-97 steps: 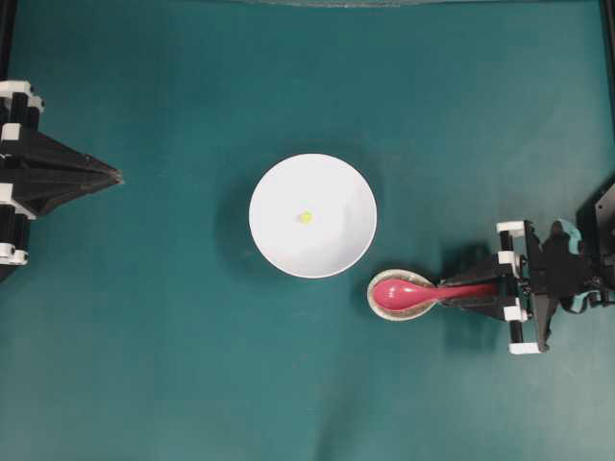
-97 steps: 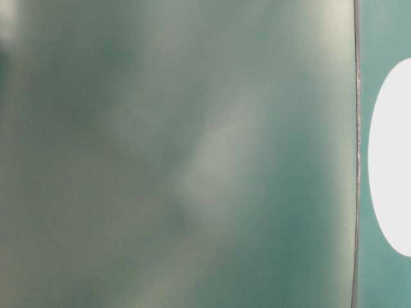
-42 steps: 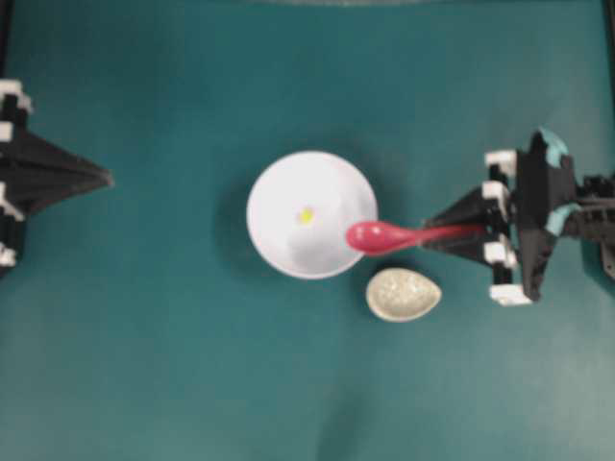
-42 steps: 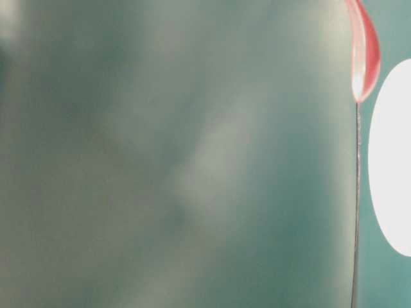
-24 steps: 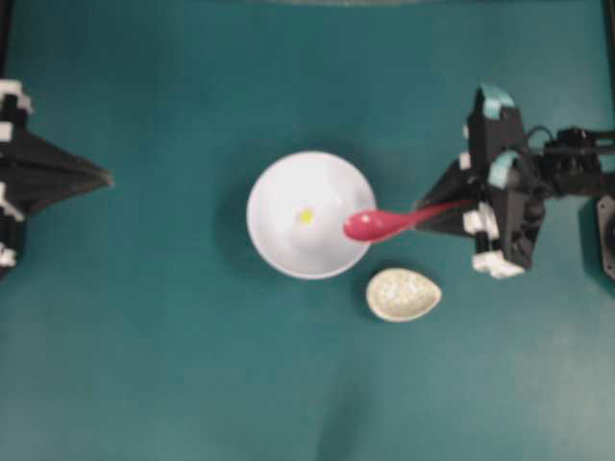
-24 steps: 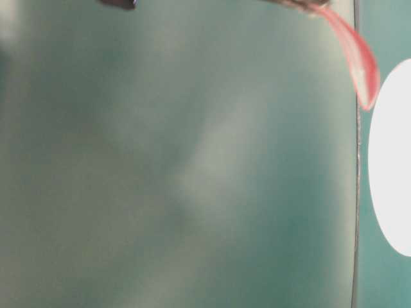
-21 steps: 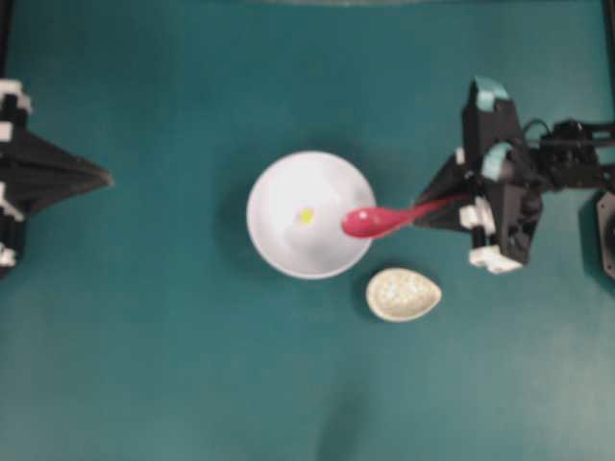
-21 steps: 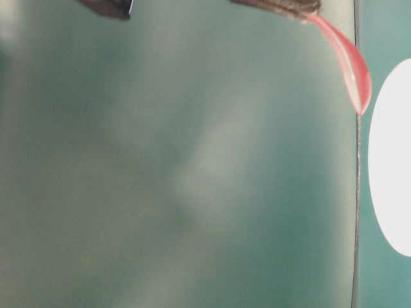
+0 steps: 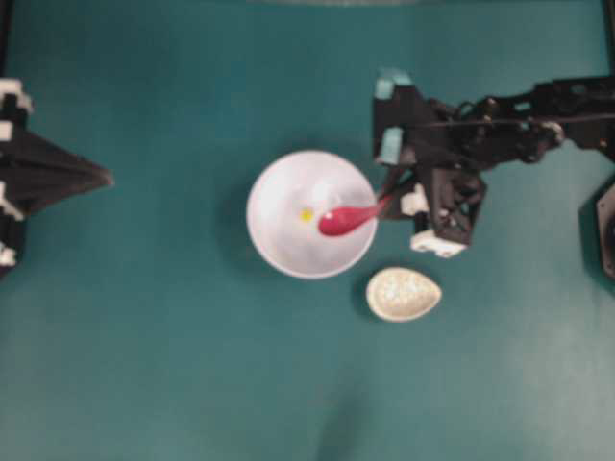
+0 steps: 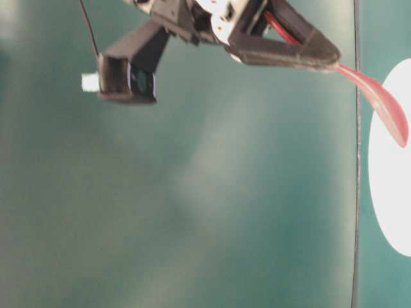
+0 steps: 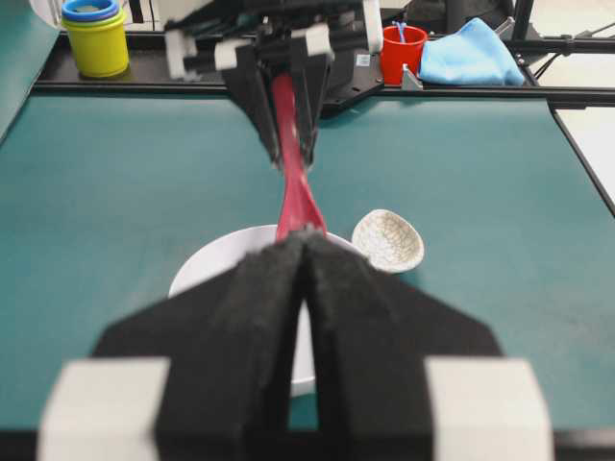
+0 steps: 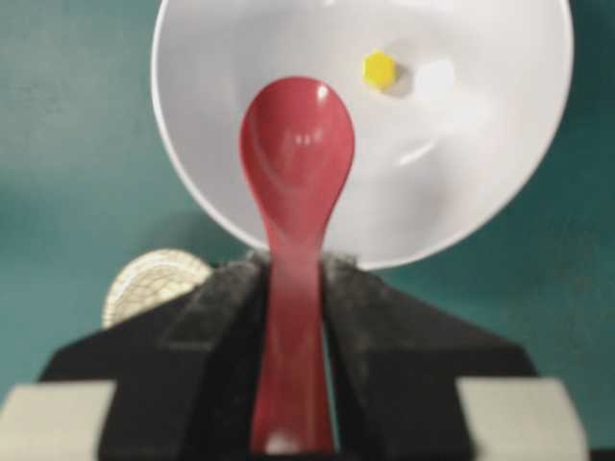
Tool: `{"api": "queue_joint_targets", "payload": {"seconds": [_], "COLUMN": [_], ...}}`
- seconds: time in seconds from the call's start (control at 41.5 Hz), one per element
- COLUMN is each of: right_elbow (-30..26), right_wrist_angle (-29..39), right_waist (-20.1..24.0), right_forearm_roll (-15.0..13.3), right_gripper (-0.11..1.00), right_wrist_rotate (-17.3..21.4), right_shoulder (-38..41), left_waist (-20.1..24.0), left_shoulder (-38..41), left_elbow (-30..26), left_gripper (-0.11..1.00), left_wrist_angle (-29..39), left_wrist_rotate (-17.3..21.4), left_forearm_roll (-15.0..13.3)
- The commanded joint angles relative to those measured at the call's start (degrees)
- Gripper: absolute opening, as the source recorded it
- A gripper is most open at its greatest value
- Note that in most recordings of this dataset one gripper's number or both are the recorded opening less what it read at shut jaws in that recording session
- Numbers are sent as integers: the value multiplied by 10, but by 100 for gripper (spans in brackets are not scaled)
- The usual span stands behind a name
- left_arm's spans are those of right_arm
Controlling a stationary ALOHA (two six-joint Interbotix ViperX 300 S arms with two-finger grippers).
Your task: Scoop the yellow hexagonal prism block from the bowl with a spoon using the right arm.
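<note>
The white bowl (image 9: pixel 279 245) sits mid-table with the tiny yellow hexagonal prism block (image 9: pixel 306 214) lying inside it. My right gripper (image 9: pixel 389 204) stands just right of the bowl's rim, shut on the handle of the pink-red spoon (image 9: pixel 341 220). The scoop reaches over the bowl's right half, close beside the block. In the right wrist view the spoon (image 12: pixel 298 144) points into the bowl (image 12: pixel 480 154), and the block (image 12: pixel 380 69) lies just beyond and right of the scoop's tip. My left gripper (image 9: pixel 108 178) is shut and empty at the table's left edge.
A small speckled cream dish (image 9: pixel 404 294) lies empty just below and right of the bowl. Beyond the table's far edge in the left wrist view stand stacked yellow cups (image 11: pixel 94 38), a red cup (image 11: pixel 402 53) and a blue cloth (image 11: pixel 471 53).
The right arm lifted the spoon off the speckled dish and moved left with it. The scoop went from the bowl's right rim to beside the block. The left arm stayed still.
</note>
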Motion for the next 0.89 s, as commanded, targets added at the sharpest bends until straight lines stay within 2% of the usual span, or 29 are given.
{"api": "queue_joint_targets", "payload": {"seconds": [0.0,0.096,0.289,0.867], "right_elbow": [-33,-42,-42,-45], "right_wrist_angle": [15,17,16,-50], "right_waist": [-1,-2,-1,-1], "right_forearm_roll": [-16,-40,-69,-73], "right_gripper": [25,25,25,25], "right_wrist_rotate": [4,18,44,44], "right_shoulder": [13,30,52,101], "left_waist": [0,0,0,0], "left_shoulder": [3,3,3,3], "left_elbow": [-17,-17,-17,-17], "left_gripper": [0,0,0,0], "left_wrist_angle": [-4,-2,1,1], "left_wrist_rotate": [-1,-1,1,4], "left_forearm_roll": [1,1,2,1]}}
